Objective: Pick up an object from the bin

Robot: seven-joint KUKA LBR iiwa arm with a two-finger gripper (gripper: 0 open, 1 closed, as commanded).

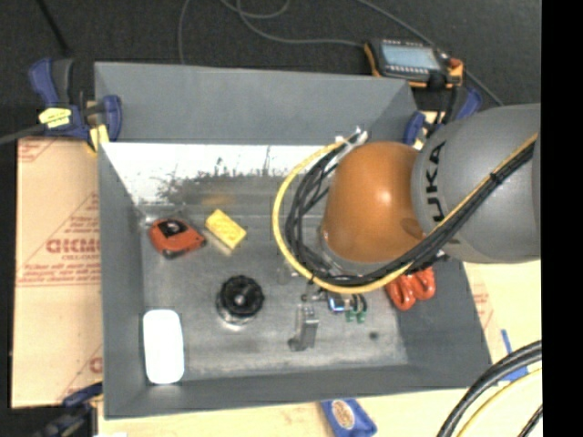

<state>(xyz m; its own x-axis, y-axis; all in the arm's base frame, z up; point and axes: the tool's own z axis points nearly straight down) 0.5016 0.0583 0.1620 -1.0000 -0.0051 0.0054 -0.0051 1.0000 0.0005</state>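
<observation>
My gripper (304, 331) hangs low over the bin floor, front of centre, under the arm's orange cover. Nothing shows in its grasp. The nearest thing is a black round knob (240, 297) on a pale base, just to its left and apart from it. An orange thing (412, 287) lies to the right, partly hidden by the arm. Farther left, near the back, sit a yellow block (225, 229) and an orange and black tape measure (175, 237).
A white rounded bar (163, 345) lies in the bin's front left corner. The arm and its cables cover the right middle of the bin. Bare floor shows along the front, between the white bar and the gripper.
</observation>
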